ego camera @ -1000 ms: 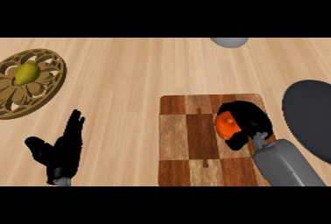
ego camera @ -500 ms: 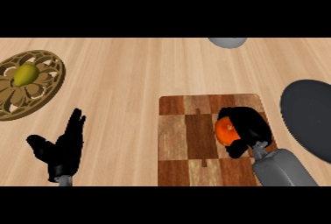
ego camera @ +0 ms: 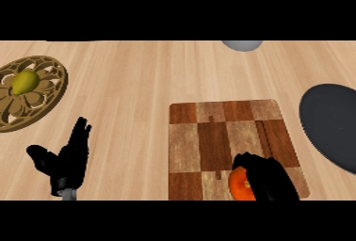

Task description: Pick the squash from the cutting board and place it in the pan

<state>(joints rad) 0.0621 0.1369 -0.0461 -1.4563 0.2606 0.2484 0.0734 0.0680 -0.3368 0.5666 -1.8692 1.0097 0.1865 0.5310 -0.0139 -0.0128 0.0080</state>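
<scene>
Squash (ego camera: 239, 184): bright orange, smooth and rounded, only its left side showing – the rest sits hidden under the black fingers. It lies at the lower right of the frame, over the near end of the cutting board, cut off by the lower edge of the view.
Right hand (ego camera: 268, 180): black, at the lower right; its fingers curl over and round the squash, covering its top and right side.
Cutting board (ego camera: 226, 136): a rectangle of light and dark wooden blocks, right of centre, lying flat on the tabletop.
Pan (ego camera: 332, 123): a dark grey round shape at the right edge, partly out of view, just beside the board's right side – not touching the squash.
Left hand (ego camera: 69, 157): black, at the lower left, resting with its fingers straight and pointing up, thumb spread to the left, holding nothing.
Patterned plate (ego camera: 31, 96): round, gold-brown with pierced tracery, at the upper left; a yellow-green fruit (ego camera: 23, 82) lies on it.
Grey object (ego camera: 243, 44): rounded, at the top edge, partly cut off.
Tabletop (ego camera: 139, 80): pale wood with lengthwise grain.
</scene>
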